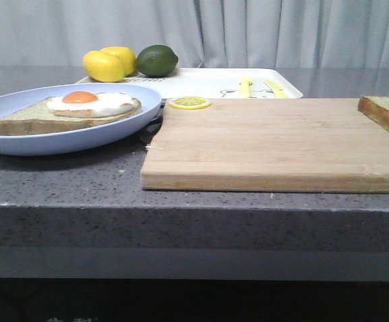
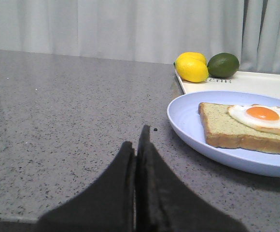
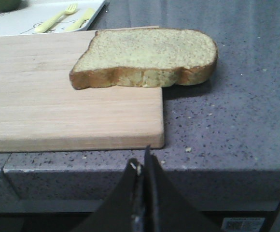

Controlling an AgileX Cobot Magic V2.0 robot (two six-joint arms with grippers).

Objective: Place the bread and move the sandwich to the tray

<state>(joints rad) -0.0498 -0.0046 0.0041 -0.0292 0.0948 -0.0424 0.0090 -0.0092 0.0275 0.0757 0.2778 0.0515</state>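
Observation:
The plain bread slice [image 3: 145, 58] lies on the far right corner of the wooden cutting board [image 3: 58, 96], overhanging its edge; it shows at the right edge of the front view [image 1: 385, 114]. The sandwich, toast with a fried egg [image 1: 80, 107], sits on the round pale-blue plate [image 1: 20, 144] at the left, also in the left wrist view [image 2: 246, 125]. The white tray [image 1: 201, 84] lies behind the board. My left gripper [image 2: 137, 142] is shut and empty over the counter, left of the plate. My right gripper [image 3: 141, 162] is shut and empty before the counter's front edge, near the bread.
Two yellow lemons [image 1: 107, 64] and a dark green lime [image 1: 157, 60] sit on the tray's left end. A lemon slice [image 1: 189, 102] lies at the board's back left corner. Yellow cutlery marks [image 1: 261, 87] show on the tray. Grey curtains hang behind.

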